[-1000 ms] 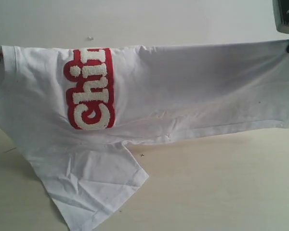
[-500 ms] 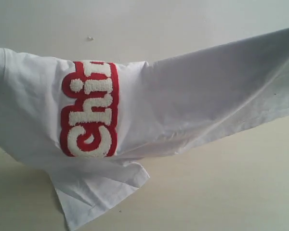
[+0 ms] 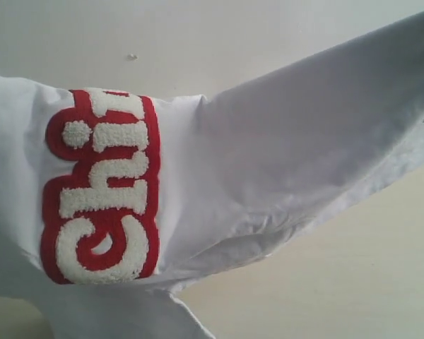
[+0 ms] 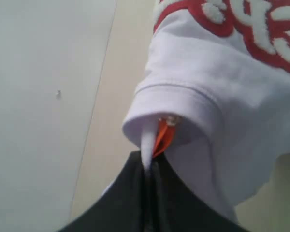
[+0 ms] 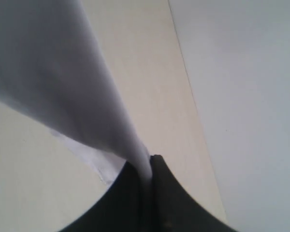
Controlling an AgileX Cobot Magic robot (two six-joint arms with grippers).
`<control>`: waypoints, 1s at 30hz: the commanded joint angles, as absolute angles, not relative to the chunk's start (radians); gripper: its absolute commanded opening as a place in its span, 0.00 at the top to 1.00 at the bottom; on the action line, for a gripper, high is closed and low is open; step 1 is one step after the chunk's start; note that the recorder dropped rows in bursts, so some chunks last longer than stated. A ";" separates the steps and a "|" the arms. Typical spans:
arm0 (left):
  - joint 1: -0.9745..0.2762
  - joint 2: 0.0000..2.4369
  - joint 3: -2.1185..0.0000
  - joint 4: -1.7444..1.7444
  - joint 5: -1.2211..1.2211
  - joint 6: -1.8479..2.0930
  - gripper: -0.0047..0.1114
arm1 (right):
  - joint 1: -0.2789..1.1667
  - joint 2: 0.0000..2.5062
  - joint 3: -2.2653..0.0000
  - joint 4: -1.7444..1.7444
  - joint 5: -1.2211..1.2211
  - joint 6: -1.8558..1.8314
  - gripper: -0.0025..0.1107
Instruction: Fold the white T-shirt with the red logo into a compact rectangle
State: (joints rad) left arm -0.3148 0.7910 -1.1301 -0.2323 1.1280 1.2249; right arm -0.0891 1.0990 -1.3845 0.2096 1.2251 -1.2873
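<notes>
The white T-shirt [image 3: 283,155] hangs in the air, stretched across the whole exterior view, close to the camera. Its red logo [image 3: 102,187] runs top to bottom at the left, showing the letters "Chi". A sleeve [image 3: 120,314] dangles at the bottom left. Both grippers are out of the exterior view. In the left wrist view my left gripper [image 4: 149,166] is shut on the shirt's edge beside the ribbed collar [image 4: 179,99] and the orange neck label [image 4: 162,137]. In the right wrist view my right gripper [image 5: 147,166] is shut on another edge of the shirt [image 5: 63,82].
A pale wooden tabletop [image 3: 353,275] lies under the shirt. Behind it rises a plain light wall [image 3: 198,35] with a small mark [image 3: 131,56].
The shirt has risen and come closer to the exterior camera, so the logo looks larger and lower left. The right side has lifted higher, and the dangling sleeve has nearly left the view.
</notes>
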 commanded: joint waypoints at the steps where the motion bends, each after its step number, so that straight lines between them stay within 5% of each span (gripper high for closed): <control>1: -0.370 0.764 -1.133 -0.136 1.130 1.182 0.96 | -0.094 1.115 -1.393 0.200 1.221 -1.266 0.98; 17: -0.418 0.967 -1.404 -0.059 1.068 1.124 0.96 | -0.094 1.233 -1.462 0.152 1.221 -1.245 0.98; 24: -0.425 0.903 -1.399 -0.132 1.161 1.119 0.96 | -0.094 1.203 -1.497 0.218 1.221 -1.218 0.98; 30: -0.552 0.763 -1.380 -0.081 1.221 1.032 0.96 | -0.094 1.150 -1.493 0.257 1.221 -1.154 0.98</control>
